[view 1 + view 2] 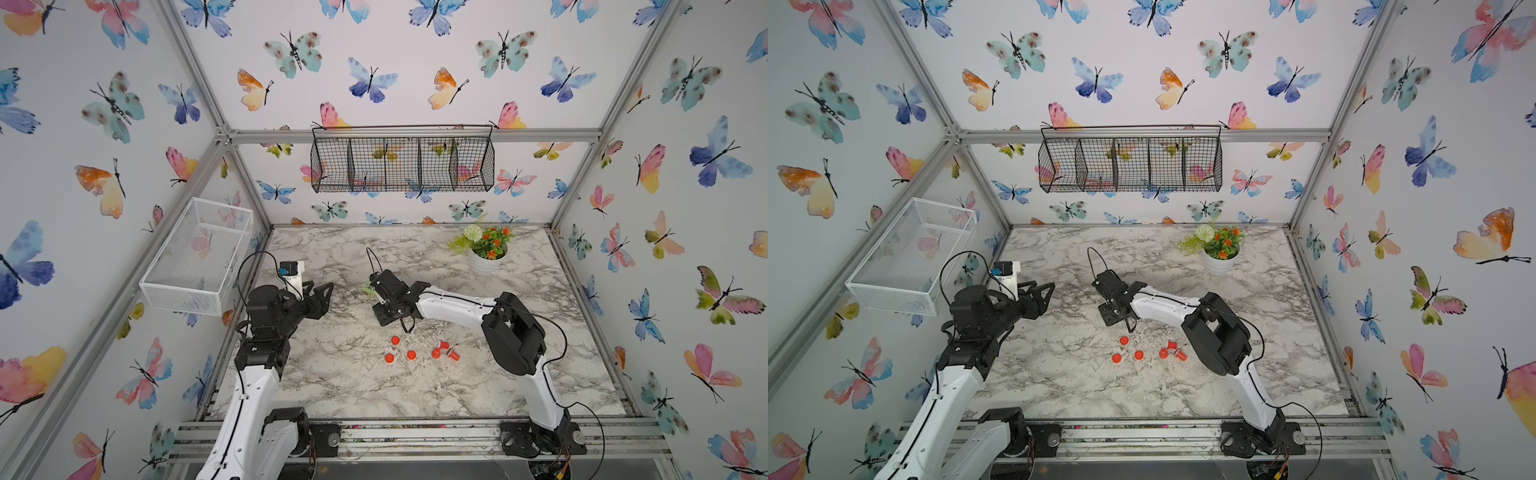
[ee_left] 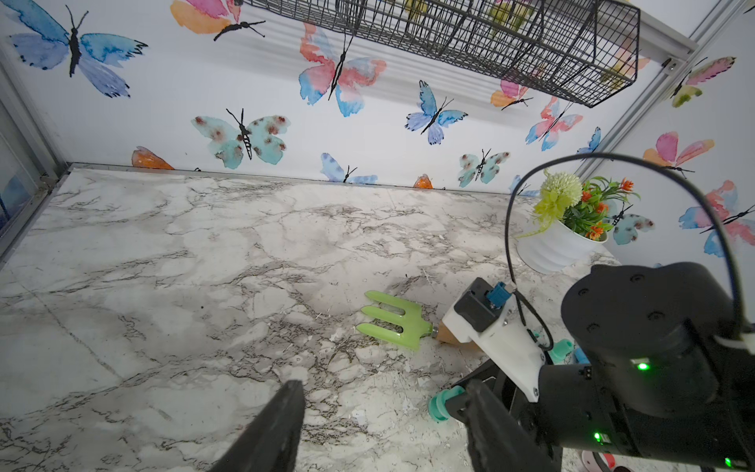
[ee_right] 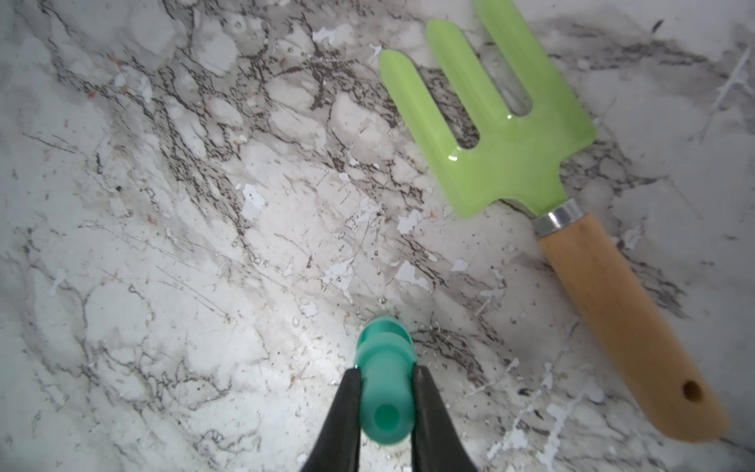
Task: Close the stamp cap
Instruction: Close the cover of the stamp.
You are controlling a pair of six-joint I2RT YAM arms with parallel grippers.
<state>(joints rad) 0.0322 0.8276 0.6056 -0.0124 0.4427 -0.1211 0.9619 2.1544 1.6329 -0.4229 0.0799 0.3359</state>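
Observation:
A small teal stamp (image 3: 384,351) is clamped between the black fingers of my right gripper (image 3: 386,370), which is shut on it just above the marble table (image 3: 163,265). The stamp's flanged end (image 2: 439,404) sticks out toward my left gripper (image 2: 384,386). I cannot tell whether a cap sits on that end. My left gripper (image 1: 322,286) hovers open and empty to the left of the right one. Several small red stamp pieces (image 1: 411,354) lie scattered on the table nearer the front, in both top views.
A green garden fork with a wooden handle (image 3: 502,135) lies right beside the held stamp. A white flower pot (image 1: 484,259) stands at the back right. A white mesh basket (image 1: 199,257) hangs on the left wall and a black wire basket (image 1: 403,164) on the back wall.

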